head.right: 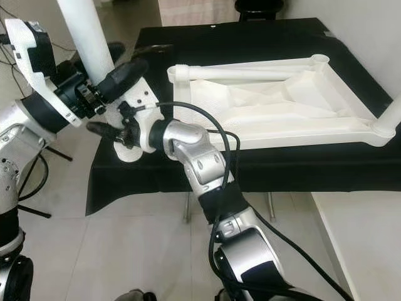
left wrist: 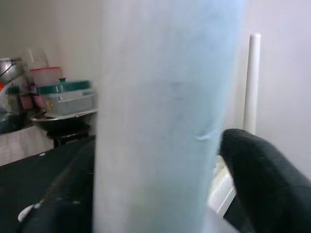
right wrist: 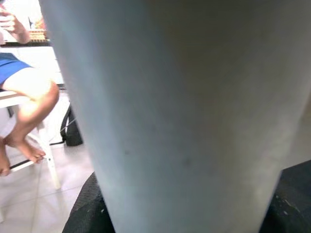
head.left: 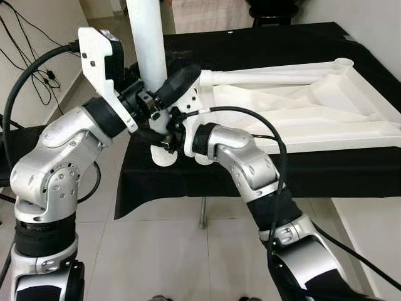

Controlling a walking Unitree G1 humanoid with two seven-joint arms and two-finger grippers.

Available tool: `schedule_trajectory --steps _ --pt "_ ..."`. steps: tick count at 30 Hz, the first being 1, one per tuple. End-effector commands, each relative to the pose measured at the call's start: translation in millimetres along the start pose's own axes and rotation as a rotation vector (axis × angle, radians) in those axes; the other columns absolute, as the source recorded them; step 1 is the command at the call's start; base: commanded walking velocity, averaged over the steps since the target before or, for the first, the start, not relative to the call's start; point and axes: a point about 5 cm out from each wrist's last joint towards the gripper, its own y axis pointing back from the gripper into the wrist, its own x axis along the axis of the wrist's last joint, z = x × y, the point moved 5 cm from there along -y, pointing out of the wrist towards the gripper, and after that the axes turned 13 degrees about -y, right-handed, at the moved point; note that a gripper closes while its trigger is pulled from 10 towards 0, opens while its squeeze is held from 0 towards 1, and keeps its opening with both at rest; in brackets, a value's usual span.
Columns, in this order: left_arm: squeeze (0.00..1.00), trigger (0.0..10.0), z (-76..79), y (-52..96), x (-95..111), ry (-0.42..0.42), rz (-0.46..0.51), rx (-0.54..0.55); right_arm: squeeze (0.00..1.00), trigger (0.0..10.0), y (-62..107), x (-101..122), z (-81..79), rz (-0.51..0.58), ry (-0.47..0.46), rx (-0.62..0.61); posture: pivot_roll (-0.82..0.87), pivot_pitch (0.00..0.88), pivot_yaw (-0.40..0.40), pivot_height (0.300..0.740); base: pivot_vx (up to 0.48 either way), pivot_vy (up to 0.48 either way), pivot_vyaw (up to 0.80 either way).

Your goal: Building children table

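A white tabletop [head.left: 313,106] lies upside down on a black-covered table [head.left: 282,169]. A thick white table leg [head.left: 148,44] is held upright in the air, left of the tabletop's near left corner. My left gripper [head.left: 164,86] is shut on the leg from the left, one black finger [head.right: 122,75] wrapping its front. Lower down, my right gripper [head.right: 118,133] is shut on the same leg near its base. Both wrist views look straight at the leg [left wrist: 165,121] [right wrist: 180,111], with dark fingers [left wrist: 257,165] either side. Another white leg [head.right: 391,113] stands at the tabletop's right corner.
Pale floor tiles lie below the table's front edge. Black cables [head.left: 31,69] trail on the floor at far left. A dark stool [head.left: 272,12] stands behind the table. A seated person's legs [right wrist: 29,97] show nearby. Pots and a green-lidded container [left wrist: 63,94] sit on a counter.
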Motion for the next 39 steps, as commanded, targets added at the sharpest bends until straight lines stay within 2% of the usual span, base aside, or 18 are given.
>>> schedule_trajectory --steps 1,2,5,7,10,13,17,19,21,22,23,25,28,31,32,33,36,39 --pt "1.0 10.0 1.6 -0.8 7 0.003 0.033 0.009 0.0 0.0 -7.2 8 0.3 0.025 -0.004 -0.022 0.01 0.134 0.051 0.74 0.0 0.0 0.0" --pt "1.0 10.0 1.6 -0.8 7 0.003 0.033 0.009 0.0 0.0 -7.2 8 0.3 0.025 -0.004 -0.022 0.01 0.134 0.051 0.74 0.0 0.0 0.0" --pt "1.0 10.0 -25.7 25.1 6 -0.042 -0.014 0.206 0.0 0.0 3.3 13 41.7 0.047 -0.003 -0.226 0.03 0.168 0.045 0.74 0.0 0.0 0.0" --pt "1.0 10.0 -25.7 25.1 6 -0.042 -0.014 0.206 0.0 0.0 3.3 13 41.7 0.047 -0.003 -0.226 0.03 0.168 0.045 0.74 0.0 0.0 0.0" --pt "1.0 10.0 -29.3 47.4 3 -0.058 -0.059 0.332 0.0 0.0 18.0 14 77.8 0.035 0.032 -0.404 0.05 0.213 0.037 0.74 0.0 0.0 0.0" --pt "1.0 10.0 -28.9 52.3 3 -0.065 -0.071 0.358 0.0 0.0 21.4 15 84.5 0.031 0.047 -0.437 0.06 0.217 0.037 0.74 0.0 0.0 0.0" --pt "1.0 10.0 -13.0 65.6 -16 -0.057 -0.17 0.361 0.0 0.0 26.5 24 95.7 0.055 0.043 -0.469 0.07 0.253 0.041 0.74 0.0 0.0 0.0" --pt "1.0 10.0 -0.9 75.0 -34 -0.045 -0.251 0.369 0.0 0.0 26.3 31 95.8 0.082 0.045 -0.446 0.07 0.265 0.045 0.74 0.0 0.0 0.0" --pt "1.0 10.0 18.5 89.3 -59 -0.023 -0.365 0.36 0.0 0.0 20.4 37 83.9 0.109 0.039 -0.319 0.07 0.284 0.052 0.74 0.0 0.0 0.0" --pt "1.0 10.0 18.5 89.3 -59 -0.023 -0.365 0.36 0.0 0.0 20.4 37 83.9 0.109 0.039 -0.319 0.07 0.284 0.052 0.74 0.0 0.0 0.0" --pt "0.0 10.0 28.9 96.2 -70 0.001 -0.412 0.349 0.0 10.0 17.5 37 75.2 0.107 0.042 -0.24 0.07 0.299 0.055 0.74 0.0 0.0 0.0" --pt "0.0 10.0 42.7 107.5 -83 0.018 -0.479 0.333 0.0 10.0 14.9 36 65.8 0.112 0.02 -0.15 0.07 0.315 0.059 0.74 0.0 0.0 0.0" --pt "0.0 10.0 51.6 114.9 -90 0.029 -0.52 0.324 0.0 10.0 13.5 36 60.8 0.115 0.005 -0.098 0.07 0.315 0.059 0.74 0.0 0.0 0.0" --pt "0.0 10.0 51.6 114.9 -90 0.029 -0.52 0.324 0.0 10.0 13.5 36 60.8 0.115 0.005 -0.098 0.07 0.315 0.059 0.74 0.0 0.0 0.0" --pt "0.0 10.0 60.7 134.1 -105 -0.042 -0.645 0.32 0.0 10.0 12.5 31 49.5 0.095 0.026 -0.006 0.08 0.348 0.07 0.74 0.0 0.0 0.0" --pt "0.0 10.0 62.5 148.2 -111 -0.065 -0.699 0.364 0.0 10.0 12.4 28 40.3 0.077 0.039 0.066 0.09 0.359 0.075 0.74 0.0 0.0 0.0" --pt "0.0 10.0 60.0 160.0 -110 -0.109 -0.728 0.42 0.0 10.0 12.2 19 27.9 0.045 0.062 0.156 0.09 0.381 0.08 0.74 0.0 0.0 0.0" --pt "0.0 10.0 61.4 157.6 -105 -0.136 -0.708 0.415 0.0 10.0 12.6 17 21.0 0.034 0.064 0.213 0.09 0.395 0.082 0.74 0.0 0.0 0.0"
